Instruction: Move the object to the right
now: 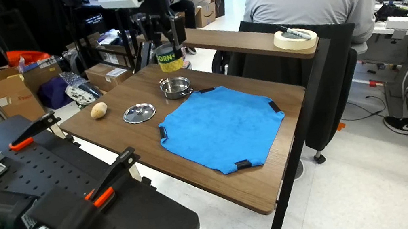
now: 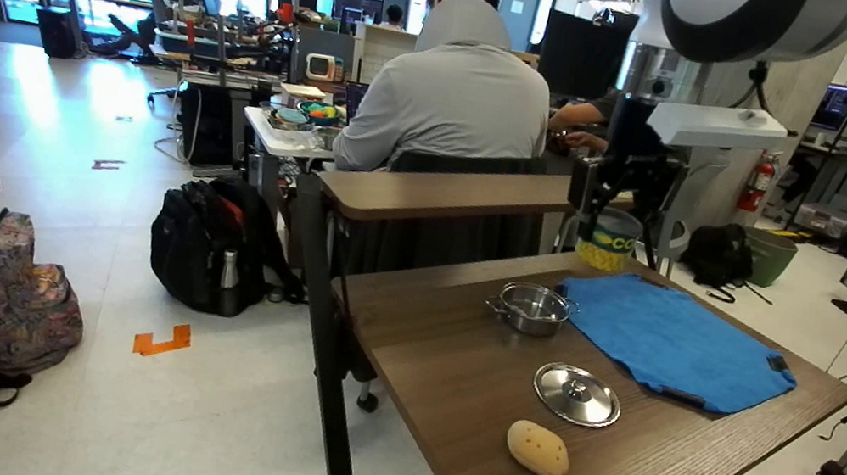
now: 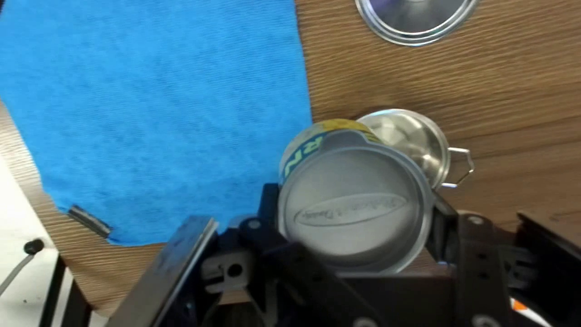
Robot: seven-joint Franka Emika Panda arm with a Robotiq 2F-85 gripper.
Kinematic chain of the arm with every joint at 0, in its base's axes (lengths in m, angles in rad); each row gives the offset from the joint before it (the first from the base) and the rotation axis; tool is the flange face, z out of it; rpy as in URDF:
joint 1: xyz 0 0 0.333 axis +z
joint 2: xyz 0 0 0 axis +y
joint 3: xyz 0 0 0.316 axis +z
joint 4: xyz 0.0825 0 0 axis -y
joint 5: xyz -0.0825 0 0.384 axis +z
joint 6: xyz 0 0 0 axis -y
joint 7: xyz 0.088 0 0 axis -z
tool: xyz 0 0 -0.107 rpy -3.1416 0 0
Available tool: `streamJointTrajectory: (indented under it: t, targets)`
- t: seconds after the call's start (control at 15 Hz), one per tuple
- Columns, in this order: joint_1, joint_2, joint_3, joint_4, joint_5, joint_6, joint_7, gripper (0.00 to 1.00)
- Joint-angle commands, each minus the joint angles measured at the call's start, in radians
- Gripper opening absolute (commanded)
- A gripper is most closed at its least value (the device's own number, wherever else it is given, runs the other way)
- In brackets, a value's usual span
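Observation:
The object is a short clear jar [image 1: 170,60] with a grey lid, a dark label with yellow-green letters and yellow contents. It shows in both exterior views [image 2: 602,252], and its lid fills the middle of the wrist view [image 3: 354,181]. My gripper [image 1: 164,49] is shut around the jar's upper part, one finger on each side, as the wrist view [image 3: 356,211] shows. The jar is upright or nearly so and appears to hang above the table's far part, near the metal pot and the cloth's edge. The jar's underside is hidden.
A small metal pot [image 1: 175,88], a metal lid [image 1: 139,113] and a tan potato-like ball [image 1: 98,110] stand on the brown table [image 1: 223,185]. A blue cloth [image 1: 222,128] lies beside the pot. A raised shelf [image 1: 233,42] with a tape roll [image 1: 294,40] runs along one table edge.

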State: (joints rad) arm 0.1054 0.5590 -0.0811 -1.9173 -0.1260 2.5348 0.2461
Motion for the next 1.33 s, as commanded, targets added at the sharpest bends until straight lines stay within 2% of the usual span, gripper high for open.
streamJointTrajectory:
  t: [0.0, 0.4, 0.6, 0.93, 1.27]
  targets:
    - [-0.073, -0.026, -0.016, -0.022, 0.026, 0.007, -0.050, 0.46]
    - [-0.199, -0.012, -0.040, -0.056, 0.043, 0.029, -0.115, 0.46]
    - [-0.240, -0.037, -0.040, -0.119, 0.045, 0.036, -0.163, 0.46]
    - [-0.219, -0.054, -0.058, -0.243, 0.001, 0.114, -0.183, 0.46]
    - [-0.141, -0.068, -0.082, -0.318, -0.053, 0.174, -0.152, 0.46]
